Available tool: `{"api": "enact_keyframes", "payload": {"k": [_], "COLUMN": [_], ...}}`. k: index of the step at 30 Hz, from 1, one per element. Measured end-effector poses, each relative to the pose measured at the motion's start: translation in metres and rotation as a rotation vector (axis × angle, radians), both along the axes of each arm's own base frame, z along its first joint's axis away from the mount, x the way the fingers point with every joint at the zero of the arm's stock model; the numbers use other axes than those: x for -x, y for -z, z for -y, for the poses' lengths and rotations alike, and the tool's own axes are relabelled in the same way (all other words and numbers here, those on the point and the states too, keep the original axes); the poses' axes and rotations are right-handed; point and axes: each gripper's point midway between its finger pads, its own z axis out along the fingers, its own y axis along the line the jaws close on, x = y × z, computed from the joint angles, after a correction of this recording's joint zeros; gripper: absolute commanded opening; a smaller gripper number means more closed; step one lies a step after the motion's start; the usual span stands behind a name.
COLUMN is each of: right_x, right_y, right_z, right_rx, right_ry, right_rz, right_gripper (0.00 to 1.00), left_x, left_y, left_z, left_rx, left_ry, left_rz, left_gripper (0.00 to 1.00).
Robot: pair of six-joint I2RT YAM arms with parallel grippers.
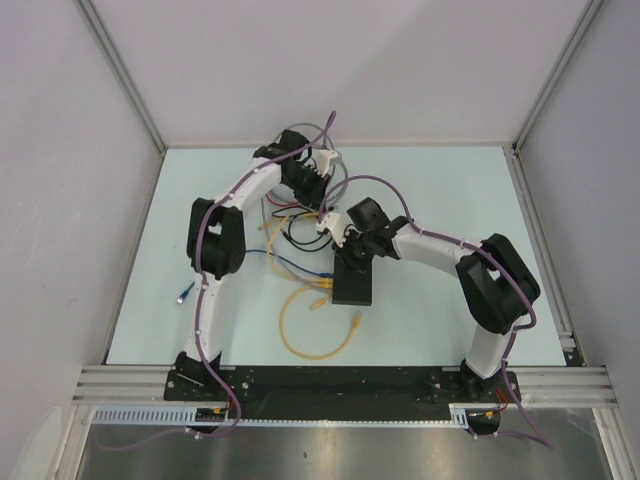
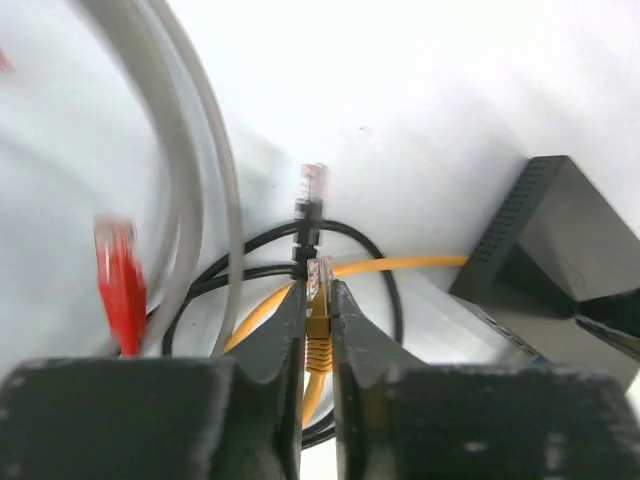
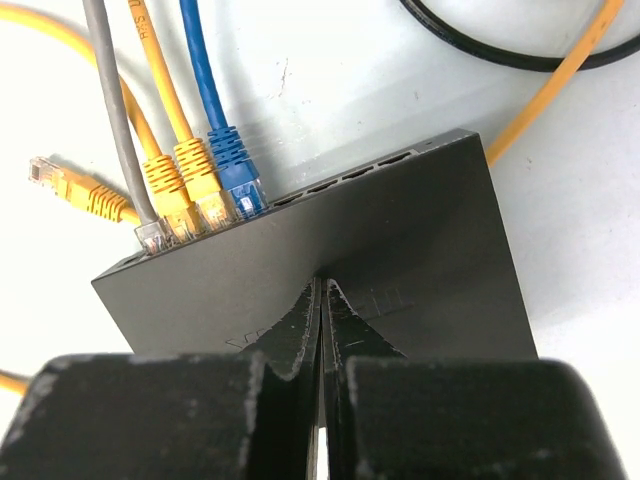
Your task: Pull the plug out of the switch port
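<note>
My left gripper [image 2: 318, 287] is clamped on a yellow plug [image 2: 318, 345]. Its clear tip pokes out just past my fingertips and its cord hangs down between the fingers. The plug sits in no socket. The switch [image 2: 560, 250] lies well off to the right of that hand, low on the table [image 1: 450, 200], with a gap between plug and box. A black cable [image 2: 312, 205] stands just beyond my fingertips, and a red plug [image 2: 120, 280] hangs to their left.

My right gripper [image 3: 322, 288] is closed on nothing, and its joined tips seem to press down on the switch lid to pin the box. Ahead of those tips and to the left, the port edge holds a grey cable [image 3: 150, 232], two yellow leads [image 3: 200, 170] and a blue plug [image 3: 235, 170]. The sockets straight ahead and to the right are open. A loose yellow plug [image 3: 75, 185] lies on the table further left.

I judge the pull itself done, with the plug out and carried clear, so I am at the tail of the task. Next I need to lower the left hand to a bare spot away from the tangle of cords and part its fingers so the plug drops free without snagging. Then I lift the right hand straight up off the lid, so the box does not shift.
</note>
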Motion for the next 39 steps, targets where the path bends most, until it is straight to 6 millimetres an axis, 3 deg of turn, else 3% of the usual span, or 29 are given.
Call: {"api": "enact_keyframes", "payload": {"k": [3,7,11,15,17,20,25,30,34,39], "right_x": [0.000,0.000,0.000,0.000,0.000,0.000,0.001,0.002,0.002,0.004], "right_y": [0.000,0.000,0.000,0.000,0.000,0.000,0.000,0.000,0.000,0.000], "right_z": [0.000,0.000,0.000,0.000,-0.001,-0.001,0.000,0.000,0.001,0.002], "right_rx": [0.001,0.001,0.000,0.001,0.001,0.004,0.017,0.027,0.030,0.034], "right_ry": [-0.003,-0.004,-0.003,-0.004,-0.004,-0.005,-0.016,-0.032,-0.042,-0.053], "right_rz": [0.002,0.002,0.002,0.002,0.003,0.005,0.019,0.028,0.037,0.044], "right_gripper": [0.00,0.00,0.00,0.00,0.00,0.00,0.00,0.00,0.00,0.00], "left_x": [-0.005,0.008,0.040,0.080,0.091,0.106,0.131,0.124,0.121,0.130], "left_y": [0.000,0.007,0.006,-0.016,-0.024,-0.022,0.004,0.007,0.006,0.015], "left_z": [-0.003,-0.009,-0.013,-0.011,-0.008,-0.004,-0.005,-0.002,0.001,0.007], "left_rx": [-0.011,-0.013,0.011,0.076,0.107,0.154,0.175,0.183,0.195,0.216], "left_ry": [-0.012,-0.001,0.018,0.090,0.125,0.158,0.132,0.103,0.092,0.109], "left_rz": [0.016,-0.045,-0.125,-0.184,-0.203,-0.256,-0.375,-0.363,-0.358,-0.420], "left_gripper": [0.41,0.51,0.56,0.56,0.62,0.62,0.61,0.58,0.49,0.48]}}
